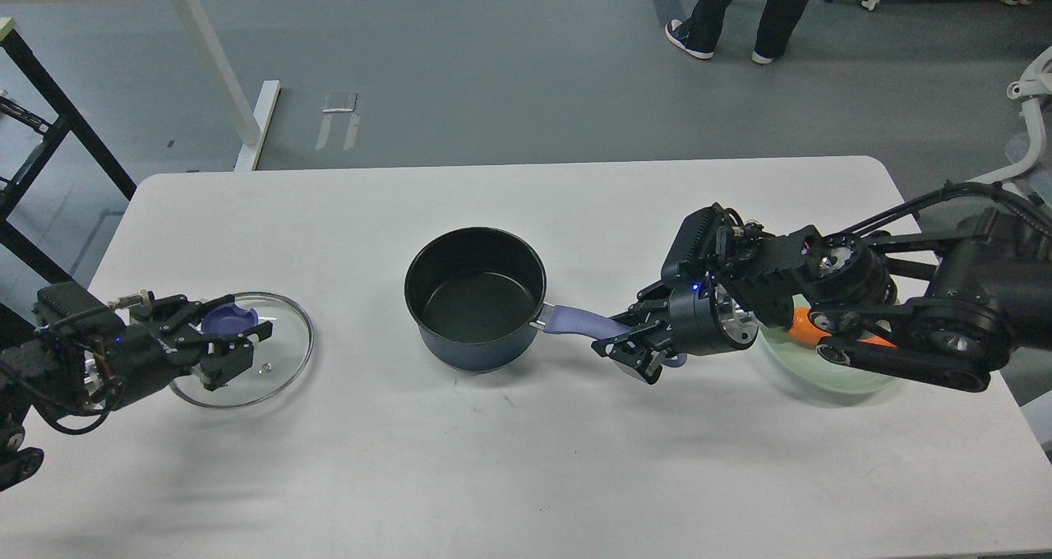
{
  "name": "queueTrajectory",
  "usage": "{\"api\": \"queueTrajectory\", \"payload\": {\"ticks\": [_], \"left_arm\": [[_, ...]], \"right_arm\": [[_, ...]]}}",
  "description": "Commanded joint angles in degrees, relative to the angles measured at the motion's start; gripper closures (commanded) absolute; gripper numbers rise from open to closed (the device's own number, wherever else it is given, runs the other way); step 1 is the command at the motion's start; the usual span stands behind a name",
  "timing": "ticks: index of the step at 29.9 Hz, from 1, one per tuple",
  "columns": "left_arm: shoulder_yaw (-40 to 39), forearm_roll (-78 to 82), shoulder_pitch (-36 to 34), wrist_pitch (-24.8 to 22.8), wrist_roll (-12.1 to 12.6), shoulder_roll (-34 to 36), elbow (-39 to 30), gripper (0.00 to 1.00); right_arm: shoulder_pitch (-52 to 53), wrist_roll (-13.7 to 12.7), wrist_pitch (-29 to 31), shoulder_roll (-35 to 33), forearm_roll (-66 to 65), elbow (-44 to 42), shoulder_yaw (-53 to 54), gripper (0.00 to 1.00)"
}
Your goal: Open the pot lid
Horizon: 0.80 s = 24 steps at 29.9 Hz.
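A dark blue pot [475, 308] stands uncovered in the middle of the white table [526, 468], its purple handle [579, 321] pointing right. My right gripper [626, 347] is shut on the end of that handle. My left gripper [232, 343] is opening at the purple knob [228, 319] of the glass lid [283, 353], which rests on the table at the left, well clear of the pot.
A pale green bowl [830, 374] with an orange item [801, 322] sits under my right arm at the table's right. A person's legs [744, 8] stand on the floor behind the table. A desk frame [209, 57] stands at the back left.
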Motion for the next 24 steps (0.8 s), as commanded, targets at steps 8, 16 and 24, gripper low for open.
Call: {"api": "queueTrajectory", "payload": {"ticks": [8, 16, 24], "left_arm": [[-0.12, -0.03, -0.25, -0.08, 0.01, 0.03, -0.79, 0.07], [-0.65, -14.58, -4.71, -1.04, 0.01, 0.03, -0.79, 0.01], [-1.0, -40.86, -9.2, -3.59, 0.01, -0.85, -0.61, 0.01]], "right_arm": [[-0.47, -0.1, -0.18, -0.66, -0.09, 0.05, 0.18, 0.74], [-0.73, -0.1, -0.53, -0.83, 0.7, -0.13, 1.14, 0.23], [-1.26, -0.01, -2.9, -2.76, 8.32, -0.74, 6.58, 0.02]]}}
